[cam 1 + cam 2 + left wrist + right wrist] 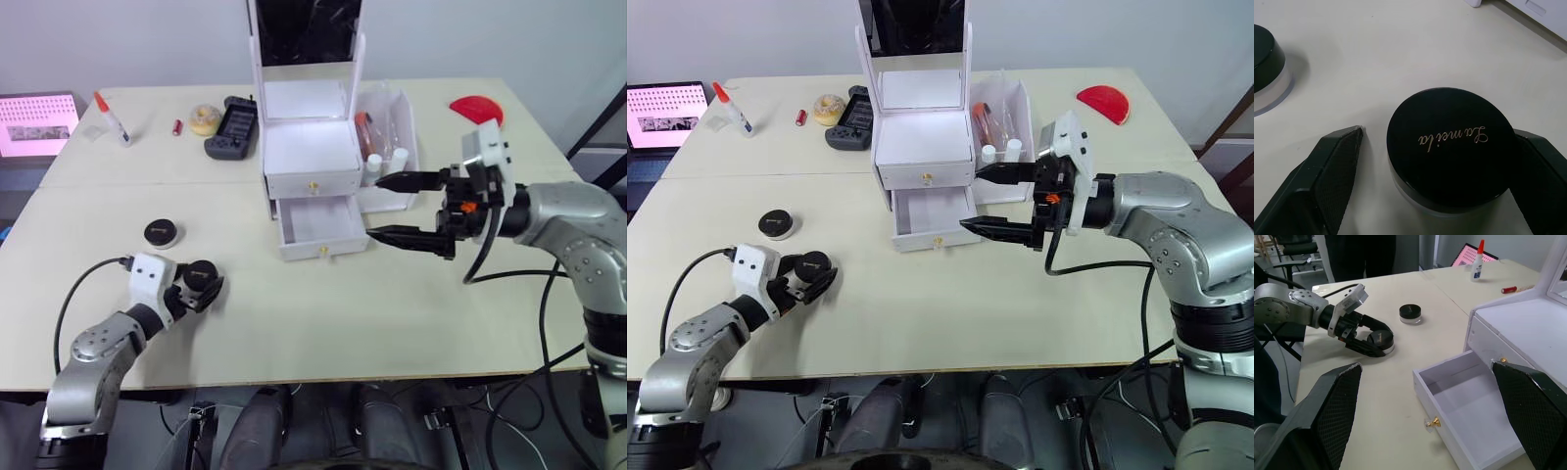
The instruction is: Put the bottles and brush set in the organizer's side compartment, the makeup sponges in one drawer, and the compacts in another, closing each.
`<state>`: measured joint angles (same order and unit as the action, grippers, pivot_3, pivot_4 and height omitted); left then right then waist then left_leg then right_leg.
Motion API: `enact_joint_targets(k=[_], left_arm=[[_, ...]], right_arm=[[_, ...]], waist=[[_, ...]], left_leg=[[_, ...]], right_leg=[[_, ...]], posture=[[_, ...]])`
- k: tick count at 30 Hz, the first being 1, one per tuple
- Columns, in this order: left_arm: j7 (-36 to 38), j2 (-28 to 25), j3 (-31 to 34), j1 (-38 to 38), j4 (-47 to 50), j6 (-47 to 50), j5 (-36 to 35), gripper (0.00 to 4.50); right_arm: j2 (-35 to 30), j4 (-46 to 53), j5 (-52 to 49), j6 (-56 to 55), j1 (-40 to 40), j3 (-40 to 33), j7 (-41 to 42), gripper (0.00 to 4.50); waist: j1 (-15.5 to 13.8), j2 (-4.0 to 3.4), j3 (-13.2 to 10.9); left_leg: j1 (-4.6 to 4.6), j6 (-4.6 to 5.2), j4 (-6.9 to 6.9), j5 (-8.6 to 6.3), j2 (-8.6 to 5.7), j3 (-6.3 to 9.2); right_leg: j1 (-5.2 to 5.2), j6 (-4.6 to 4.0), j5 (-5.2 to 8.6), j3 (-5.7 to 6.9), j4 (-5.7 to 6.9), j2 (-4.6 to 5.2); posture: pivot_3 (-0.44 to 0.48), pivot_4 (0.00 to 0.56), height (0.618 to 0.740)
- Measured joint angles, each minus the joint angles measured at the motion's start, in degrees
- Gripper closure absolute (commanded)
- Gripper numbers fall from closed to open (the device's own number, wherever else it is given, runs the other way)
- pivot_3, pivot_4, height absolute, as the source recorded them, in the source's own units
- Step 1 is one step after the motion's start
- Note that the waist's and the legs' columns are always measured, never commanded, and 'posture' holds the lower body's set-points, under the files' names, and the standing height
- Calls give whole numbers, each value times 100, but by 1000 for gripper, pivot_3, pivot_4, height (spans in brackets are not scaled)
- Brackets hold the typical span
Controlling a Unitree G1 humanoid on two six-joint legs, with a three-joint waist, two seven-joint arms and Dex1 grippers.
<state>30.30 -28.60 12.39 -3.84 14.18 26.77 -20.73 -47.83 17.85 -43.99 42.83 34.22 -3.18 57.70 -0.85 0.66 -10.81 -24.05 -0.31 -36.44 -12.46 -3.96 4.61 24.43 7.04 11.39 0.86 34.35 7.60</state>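
A round black compact (1449,147) with a pale script logo stands on the table between the fingers of my left gripper (206,281). That gripper is open, with a gap showing beside one finger. A second compact (162,232) sits apart, farther back on the left. The white organizer (312,147) has its lower drawer (318,220) pulled out and empty; the upper drawer (312,183) is closed. My right gripper (374,208) hangs open just right of the open drawer. Bottles (374,162) and a clear pouch (387,113) stand in the side compartment (411,147). The makeup sponges are out of view.
Behind the organizer's left side lie a black rectangular gadget (232,125), a yellowish ring (204,118), a small red tube (177,126) and a glue bottle (111,117). A red half-disc (477,108) sits at the back right. A pink screen (37,122) stands past the left edge.
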Motion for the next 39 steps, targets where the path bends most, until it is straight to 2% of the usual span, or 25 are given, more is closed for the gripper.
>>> enact_joint_targets(k=[6,8,11,20,23,27,30,35,39], left_arm=[[-6,57,-54,140,-68,40,2,55],[-7,64,-53,143,-69,45,-1,605],[-4,64,-42,147,-66,68,-26,1834],[107,7,-38,107,130,281,-137,1811],[383,-253,-37,302,238,341,-319,1811],[973,-698,-81,1415,406,675,-835,1811],[1388,-824,-408,2260,380,896,-1061,1811],[1934,-473,-1452,3296,-439,837,-889,1811],[2101,-94,-1861,3764,-1494,424,-461,1811]], right_arm=[[-1,-1,62,3,-21,1,3,0],[1,-1,67,3,-21,1,-1,0],[8,-1,71,4,-20,1,-10,0],[85,-1,107,6,-19,5,-69,0],[95,1,119,7,-22,4,-124,0],[119,98,124,8,-114,-17,-221,0],[136,163,162,8,-261,-28,-314,0],[175,441,153,53,-473,-104,-572,0],[179,690,41,146,-563,-242,-805,0]], waist=[[7,0,0],[7,0,0],[6,0,0],[6,0,0],[0,1,-1],[-6,1,-1],[12,1,-1],[29,1,-1],[18,2,-1]], left_leg=[[0,0,0,0,-1,0],[0,0,0,0,-1,0],[0,0,0,0,-1,0],[0,0,0,0,-1,0],[-1,0,0,0,0,2],[-4,-1,-5,1,-4,3],[-4,0,-5,2,-9,-1],[-2,1,-4,3,-12,-3],[-3,1,-5,3,-11,0]], right_leg=[[0,9,-5,0,0,0],[0,9,-5,0,0,0],[0,8,-4,0,-1,0],[0,7,-4,0,0,0],[1,2,-1,1,0,-1],[-1,10,-5,3,0,-1],[-1,26,-14,0,-2,1],[0,27,-16,-1,1,-9],[0,27,-16,-1,1,-13]], posture=[[0,150,737],[0,150,737],[0,150,737],[0,150,737],[0,150,737],[0,150,737],[0,150,737],[0,150,737],[0,150,737]])
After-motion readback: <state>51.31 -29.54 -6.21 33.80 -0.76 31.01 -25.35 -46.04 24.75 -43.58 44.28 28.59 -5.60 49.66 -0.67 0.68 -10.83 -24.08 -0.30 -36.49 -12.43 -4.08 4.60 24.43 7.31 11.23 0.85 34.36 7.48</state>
